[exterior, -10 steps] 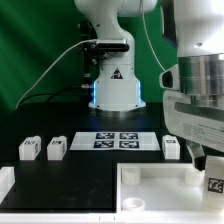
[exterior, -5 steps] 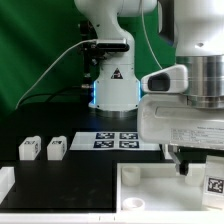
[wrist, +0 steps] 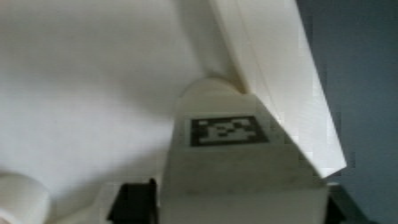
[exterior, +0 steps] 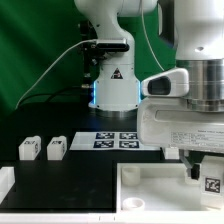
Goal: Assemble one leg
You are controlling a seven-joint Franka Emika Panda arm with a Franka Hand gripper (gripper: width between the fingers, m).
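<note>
Two legs lie side by side on the black table at the exterior view's left, free and well apart from the arm. A further tagged white block shows at the exterior view's right edge, just below the gripper; it is another leg, but the frame cuts it off.

In the wrist view a tagged white piece fills the space directly ahead of the camera, standing against a white sloped wall (probably the rim of the tray-like panel in the foreground). This piece sits between the fingers, and the jaws stand half open, closing on it.

The marker board lies flat at the robot base.

Progress assessment: one leg stands in the panel's corner, not yet tightened. The gripper hangs low over the panel's corner at the exterior view's right, so tightening appears to be the step in hand.
</note>
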